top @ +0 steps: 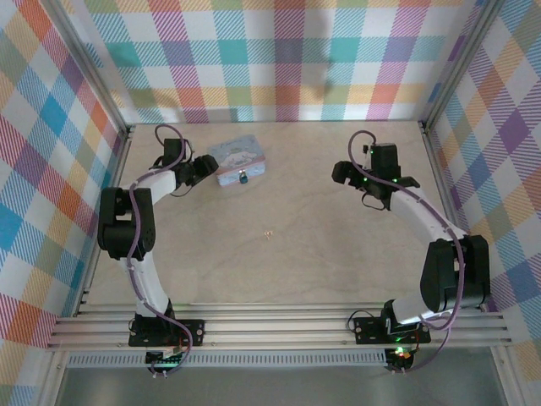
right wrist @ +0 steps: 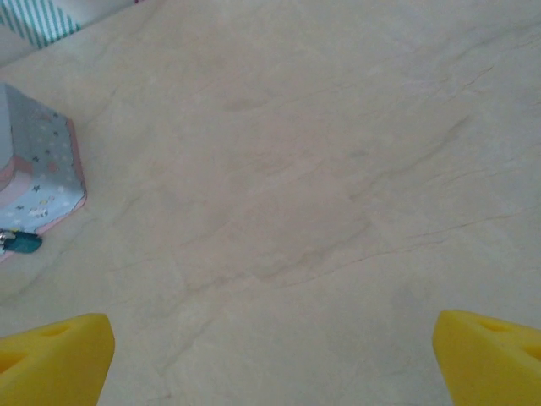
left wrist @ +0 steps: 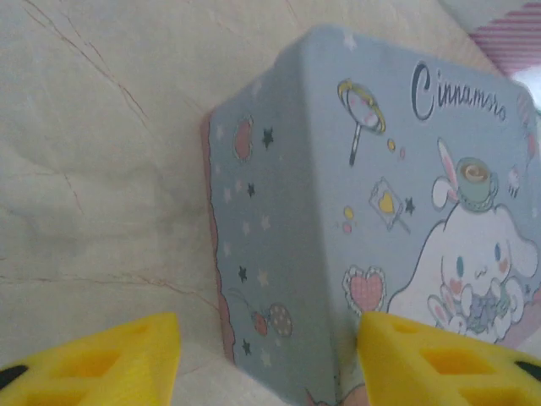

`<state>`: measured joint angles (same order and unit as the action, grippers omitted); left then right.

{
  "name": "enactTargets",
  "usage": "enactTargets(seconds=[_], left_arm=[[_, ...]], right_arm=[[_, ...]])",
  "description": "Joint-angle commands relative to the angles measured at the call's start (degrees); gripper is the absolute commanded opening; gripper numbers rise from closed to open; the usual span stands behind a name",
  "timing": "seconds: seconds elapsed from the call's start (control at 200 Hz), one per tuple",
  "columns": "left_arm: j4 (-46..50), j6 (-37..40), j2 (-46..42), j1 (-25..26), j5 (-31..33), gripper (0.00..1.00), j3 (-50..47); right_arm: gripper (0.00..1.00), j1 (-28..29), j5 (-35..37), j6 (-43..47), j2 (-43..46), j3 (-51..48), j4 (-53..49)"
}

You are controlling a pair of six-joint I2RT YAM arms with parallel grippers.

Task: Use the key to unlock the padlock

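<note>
The padlock (top: 243,178) is a tiny dark teal body hanging at the front of a pale blue cartoon tin box (top: 236,167); it also appears at the far left as the padlock (right wrist: 25,243). The key (top: 268,233) is a pale speck lying alone on the table, nearer the arms. My left gripper (top: 207,167) is at the box's left end. Its yellow fingers (left wrist: 93,359) straddle a corner of the box (left wrist: 338,211), with a gap on the table side, so it is open. My right gripper (top: 341,175) hangs wide open over bare table, well right of the box.
The tabletop (top: 304,254) is pale and marble-like, closed in by plaid walls at the back and both sides. A metal rail frame (top: 279,326) runs along the near edge by the arm bases. Free room lies between the two arms around the key.
</note>
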<state>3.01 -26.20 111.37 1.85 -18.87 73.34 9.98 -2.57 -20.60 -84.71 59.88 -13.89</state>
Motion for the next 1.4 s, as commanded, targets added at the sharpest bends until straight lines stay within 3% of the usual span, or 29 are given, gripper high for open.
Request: enactTargets(seconds=[0.0, 0.22, 0.54, 0.845, 0.92, 1.025, 1.15, 1.395], left_arm=[[1.9, -0.9, -0.9, 0.4, -3.1, 0.5, -2.6], [2.0, -0.7, -6.2, 0.7, -5.3, 0.37, -9.5], [9.8, 2.4, -18.0, 1.7, -1.1, 0.37, -20.2], [19.4, 3.6, -32.4, 0.4, 4.1, 0.37, -28.6], [21.9, 2.6, -36.0, -1.0, 5.4, 0.39, -29.2], [24.0, -0.4, -39.7, -3.4, 6.4, 0.49, -29.3], [24.0, -3.0, -41.0, -5.6, 4.3, 0.58, -28.7], [18.9, -3.8, -35.5, -6.3, -2.8, 0.57, -27.1]], right_arm=[[0.96, 1.7, -2.0, -0.8, -1.3, 2.5, -3.8], [0.96, 4.5, -3.6, -0.5, -2.4, 5.8, -6.3], [0.95, 10.4, -4.7, 0.2, -7.8, 11.0, -7.8], [0.94, 18.5, -5.7, 1.6, -18.7, 21.9, -10.8], [0.94, 20.5, -5.9, 2.3, -22.3, 25.8, -11.6], [0.93, 23.2, -6.7, 3.6, -27.7, 31.7, -12.0], [0.76, 25.6, -11.0, 5.6, -35.6, 40.9, -13.7], [0.83, 27.8, -12.3, 5.4, -48.9, 57.2, -14.1]])
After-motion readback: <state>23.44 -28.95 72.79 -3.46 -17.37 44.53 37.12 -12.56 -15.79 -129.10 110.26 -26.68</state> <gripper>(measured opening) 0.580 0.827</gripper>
